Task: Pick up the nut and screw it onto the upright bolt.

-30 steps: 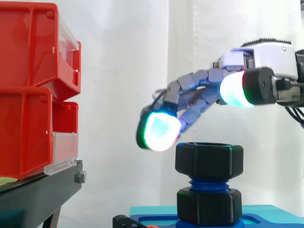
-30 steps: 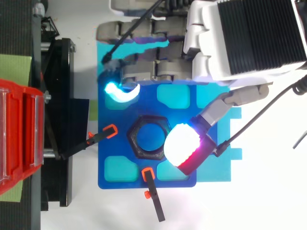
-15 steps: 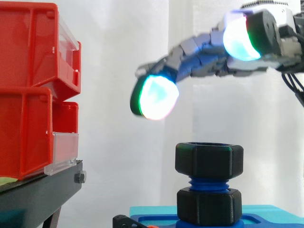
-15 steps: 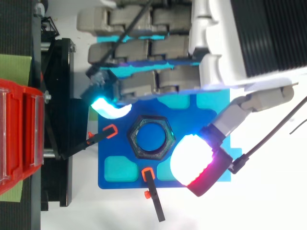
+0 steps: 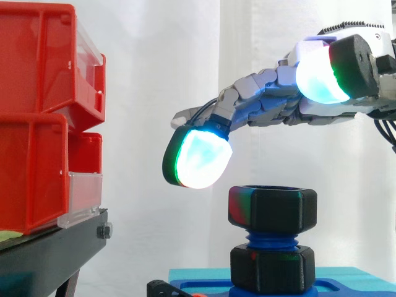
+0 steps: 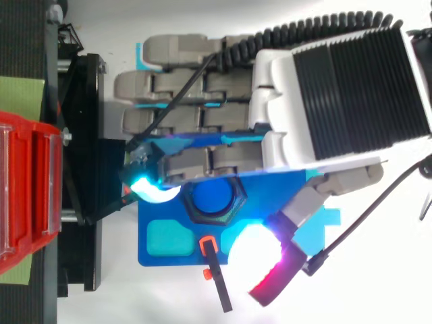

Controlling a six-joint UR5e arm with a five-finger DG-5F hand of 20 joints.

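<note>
Nut atop bolt, blue base; white curtain — red bins beside

No legible txt, labels, nos. or signs on red bins, nut, blue plate.

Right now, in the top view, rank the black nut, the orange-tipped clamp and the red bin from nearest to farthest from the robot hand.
1. The black nut: under the hand, partly covered by its fingers.
2. The orange-tipped clamp: at the blue plate's lower edge, just past the nut.
3. The red bin: far off at the view's left edge.
</note>
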